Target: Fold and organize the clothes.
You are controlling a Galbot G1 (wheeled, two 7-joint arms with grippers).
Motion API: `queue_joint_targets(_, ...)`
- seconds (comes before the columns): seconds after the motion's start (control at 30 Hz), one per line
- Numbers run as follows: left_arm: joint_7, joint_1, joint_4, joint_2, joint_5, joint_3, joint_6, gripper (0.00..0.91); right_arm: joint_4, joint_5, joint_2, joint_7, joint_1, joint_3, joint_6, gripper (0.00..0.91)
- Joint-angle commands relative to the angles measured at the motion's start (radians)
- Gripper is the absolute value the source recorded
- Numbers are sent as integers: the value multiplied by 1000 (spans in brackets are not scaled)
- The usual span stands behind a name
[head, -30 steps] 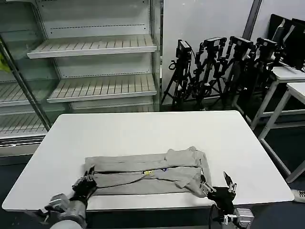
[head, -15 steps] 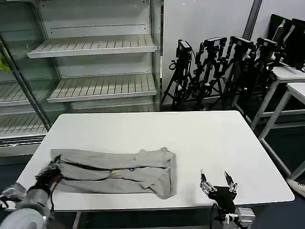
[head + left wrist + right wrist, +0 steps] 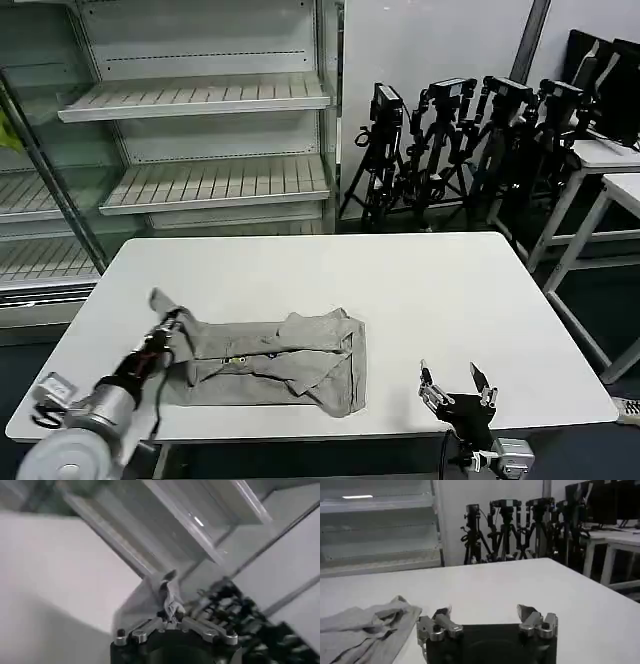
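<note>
A grey shirt (image 3: 270, 362) lies bunched on the white table (image 3: 400, 290), its near-left end lifted and pinched tight in the left gripper (image 3: 170, 325), with the rest of the cloth trailing away to that gripper's right. The right gripper (image 3: 458, 392) hovers at the table's front edge, fingers spread wide and holding nothing, the shirt's folded end lying just off to its left.

From my remote station: a white table (image 3: 420, 290) stands before open shelving (image 3: 190, 100), its slatted shelves bare. Black tripods (image 3: 450, 150) cluster against the back wall, beside white desks (image 3: 600, 160) at the right.
</note>
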Motion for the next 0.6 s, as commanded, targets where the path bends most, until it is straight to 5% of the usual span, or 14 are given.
queue_joint_targets(0.03,-12,-150,64,-193,-9,299,2,30,-5,0,7,-2,-2,0,5,907)
queue_joint_targets(0.27,2,-212,167,-248,177,434,-6,30,-18,4,5,-3,4,5,11,907)
queue_joint_targets(0.6,28,-240,280,-220,306,517,-16,30,-39,5,12,-4,13,-2,17,907)
